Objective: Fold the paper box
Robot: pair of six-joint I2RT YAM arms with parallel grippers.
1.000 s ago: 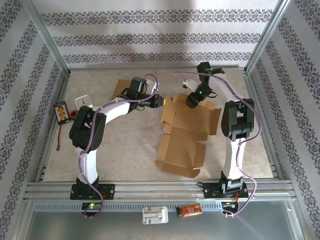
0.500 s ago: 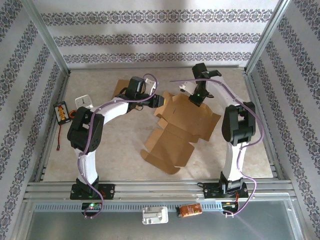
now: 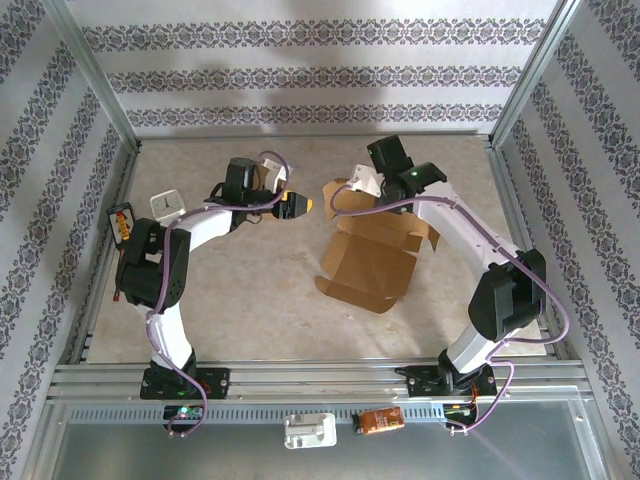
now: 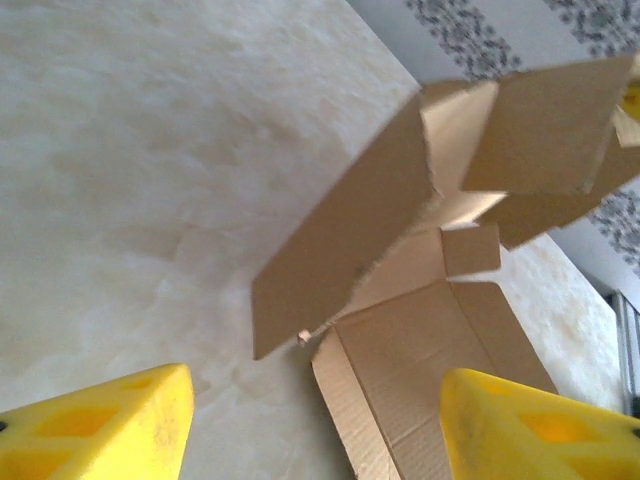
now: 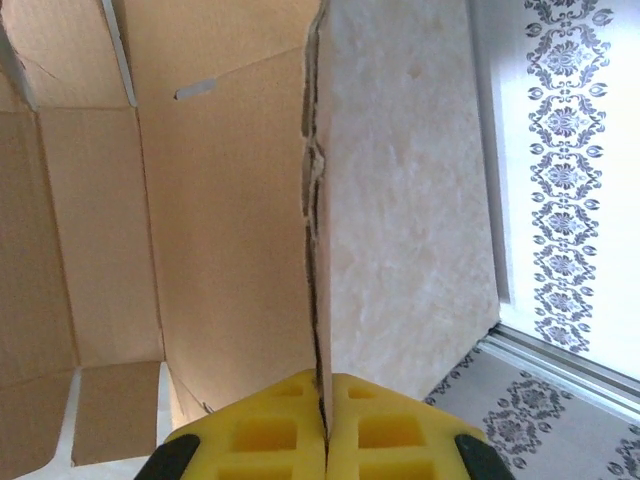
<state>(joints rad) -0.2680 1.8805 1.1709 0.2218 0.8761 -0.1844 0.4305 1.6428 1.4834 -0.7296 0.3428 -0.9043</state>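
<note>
Top external: at the table's (image 3: 250, 300) left edge I see a small orange device (image 3: 124, 222), with a white object (image 3: 168, 203) just beside it. My left gripper (image 3: 297, 205) hovers over the middle of the table, pointing right toward the box (image 3: 370, 262) and apart from it. On the left wrist camera its fingers (image 4: 100, 425) stand spread wide with nothing between them. Beyond them, one box panel is tilted up off the table and another lies flat.

The box sits right of centre, between the two arms. Its near part rests on the table and its far-left corner is raised. My right arm (image 3: 450, 215) reaches across to that corner. On the right wrist camera the right gripper (image 5: 322, 425) is pressed together on the thin edge of a cardboard panel. The box's brown inside lies to the left of that edge and bare table to the right.
</note>
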